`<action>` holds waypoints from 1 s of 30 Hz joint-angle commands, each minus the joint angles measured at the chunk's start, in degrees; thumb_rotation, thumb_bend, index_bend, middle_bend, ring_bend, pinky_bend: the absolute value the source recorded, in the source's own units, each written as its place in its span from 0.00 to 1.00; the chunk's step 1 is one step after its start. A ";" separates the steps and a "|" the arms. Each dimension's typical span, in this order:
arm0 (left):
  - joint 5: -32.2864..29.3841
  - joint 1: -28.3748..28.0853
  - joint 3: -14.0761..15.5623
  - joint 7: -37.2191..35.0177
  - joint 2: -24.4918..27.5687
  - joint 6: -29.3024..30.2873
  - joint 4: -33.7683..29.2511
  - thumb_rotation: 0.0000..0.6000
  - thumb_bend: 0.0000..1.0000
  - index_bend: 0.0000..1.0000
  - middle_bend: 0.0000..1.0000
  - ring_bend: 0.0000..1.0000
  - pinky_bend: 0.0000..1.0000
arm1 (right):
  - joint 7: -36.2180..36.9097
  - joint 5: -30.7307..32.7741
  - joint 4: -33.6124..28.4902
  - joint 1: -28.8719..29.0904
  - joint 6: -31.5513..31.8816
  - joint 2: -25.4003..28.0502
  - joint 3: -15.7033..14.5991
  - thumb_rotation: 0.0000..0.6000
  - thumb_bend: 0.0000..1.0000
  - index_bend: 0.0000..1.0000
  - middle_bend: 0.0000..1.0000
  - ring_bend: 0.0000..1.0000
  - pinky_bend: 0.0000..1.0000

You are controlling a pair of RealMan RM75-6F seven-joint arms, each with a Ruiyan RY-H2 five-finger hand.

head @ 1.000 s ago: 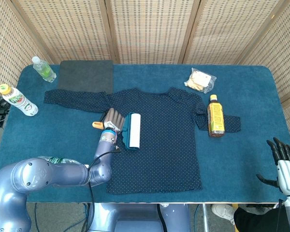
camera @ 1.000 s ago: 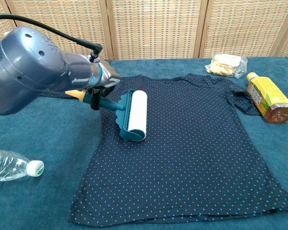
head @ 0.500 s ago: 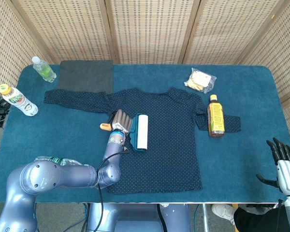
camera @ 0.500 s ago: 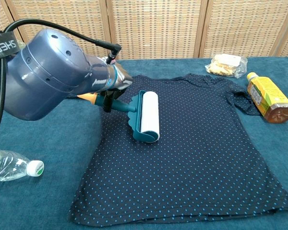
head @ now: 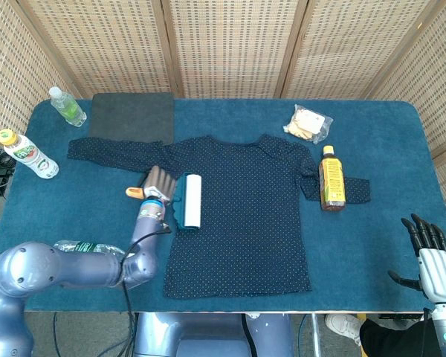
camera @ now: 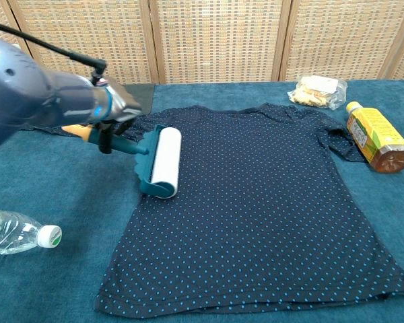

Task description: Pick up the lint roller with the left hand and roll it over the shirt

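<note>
Left hand (head: 157, 186) clasping lint roller (camera: 160, 161) handle, roll resting on shirt (camera: 269, 202) left edge, right hand (head: 430, 253) fingers spread, empty, seen only from head view

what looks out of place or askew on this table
An amber bottle lies on the shirt's sleeve, pinning it. A clear water bottle lies toppled near the front edge. The left hand holds the lint roller on the shirt normally.
</note>
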 commanded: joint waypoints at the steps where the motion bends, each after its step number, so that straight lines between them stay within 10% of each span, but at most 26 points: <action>1: 1.50 1.57 1.14 -1.23 1.27 0.16 -1.29 1.00 0.65 0.93 0.85 0.66 0.66 | -0.23 -0.30 -0.28 -0.05 0.17 -0.01 -0.18 1.00 0.09 0.00 0.00 0.00 0.00; 12: 4.81 3.69 1.11 -3.67 3.73 0.65 -4.22 1.00 0.65 0.93 0.85 0.66 0.66 | -0.47 -0.95 -0.90 -0.09 0.45 0.10 -0.48 1.00 0.09 0.00 0.00 0.00 0.00; 30: 4.33 -1.48 -5.39 -0.10 -6.65 2.74 0.69 1.00 0.65 0.93 0.85 0.66 0.66 | 1.21 0.55 0.04 0.17 -0.70 0.27 -0.03 1.00 0.09 0.00 0.00 0.00 0.00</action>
